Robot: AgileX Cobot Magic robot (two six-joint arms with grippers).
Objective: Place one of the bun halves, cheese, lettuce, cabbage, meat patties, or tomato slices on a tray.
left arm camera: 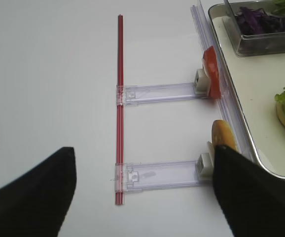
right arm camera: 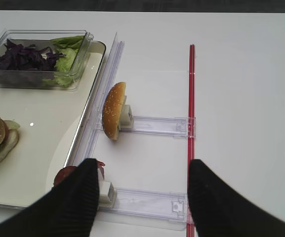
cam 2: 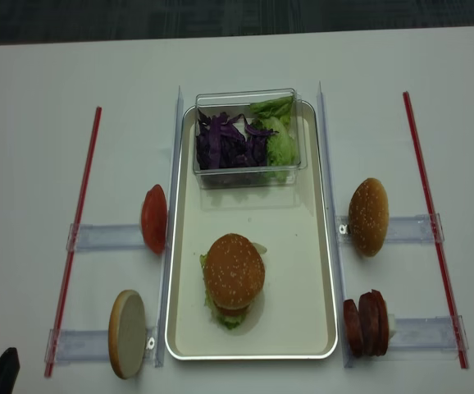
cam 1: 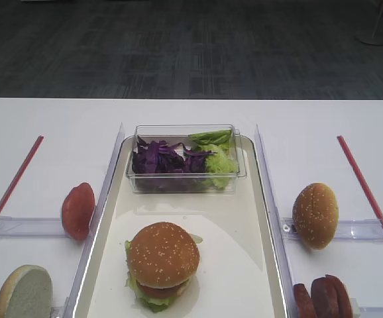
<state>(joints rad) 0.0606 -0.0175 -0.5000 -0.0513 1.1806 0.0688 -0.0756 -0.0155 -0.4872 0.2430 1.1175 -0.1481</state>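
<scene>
- One stacked burger [cam 1: 162,265] sits on the tray [cam 1: 244,265], no readable labels anywhere.
- Right gripper [right arm camera: 140,197] partly open, holding nothing.
- Left gripper [left arm camera: 142,192] wide, holding nothing.

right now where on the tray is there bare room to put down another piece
Free: the tray floor between the clear box and the assembled burger, plus the strip right of the burger. Crowded: the far end, filled by the box of cabbage and lettuce.
</scene>
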